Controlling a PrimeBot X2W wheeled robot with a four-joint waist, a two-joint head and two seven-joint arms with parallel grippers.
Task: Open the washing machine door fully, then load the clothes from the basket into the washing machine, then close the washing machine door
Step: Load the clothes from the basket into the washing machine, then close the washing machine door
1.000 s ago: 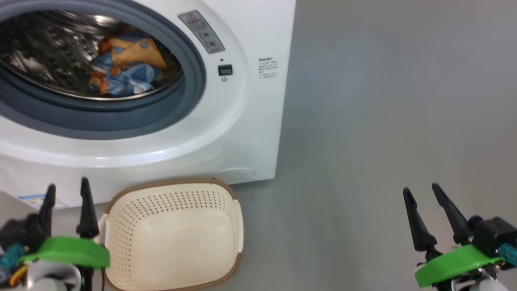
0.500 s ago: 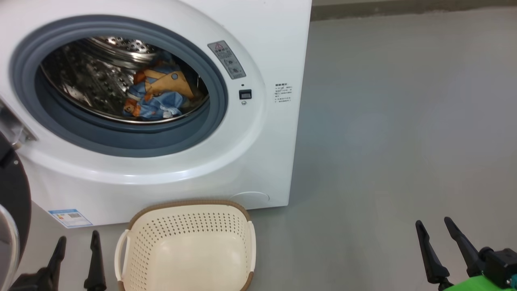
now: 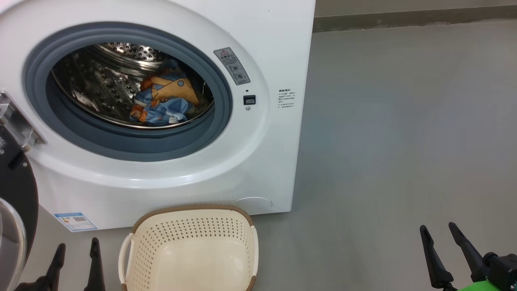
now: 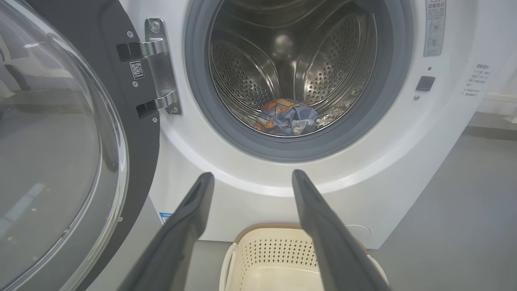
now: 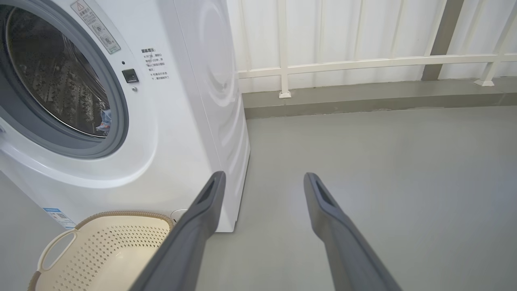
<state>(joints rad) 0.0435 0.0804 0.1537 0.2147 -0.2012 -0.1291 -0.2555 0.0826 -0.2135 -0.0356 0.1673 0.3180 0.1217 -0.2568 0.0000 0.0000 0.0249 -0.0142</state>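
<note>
Hanging swung out at the machine's left, the washing machine door takes up the left of the left wrist view, its glass bowl bulging toward the camera and its black rim joined to the steel hinge. The head view catches a dark sliver of it at the left edge. The washing machine stands on the grey floor with its mouth uncovered. The clothes lie bunched, blue and orange, low in the steel drum. The left wrist view looks straight in to the drum's back wall, while the right wrist view sees the mouth at a slant, with a scrap of blue cloth by the grey gasket. That view also shows the machine's right flank and a white railing on a kerb along the floor's far edge. The basket sits on the floor just before the machine's front, below the mouth, its bare smooth bottom showing. The left gripper hovers between the door and the basket's left handle, fingers spread wide and holding nothing. The right gripper hangs well off to the right over bare floor, fingers equally spread, gripping nothing. Open floor runs from the machine's right side to the kerb.
</note>
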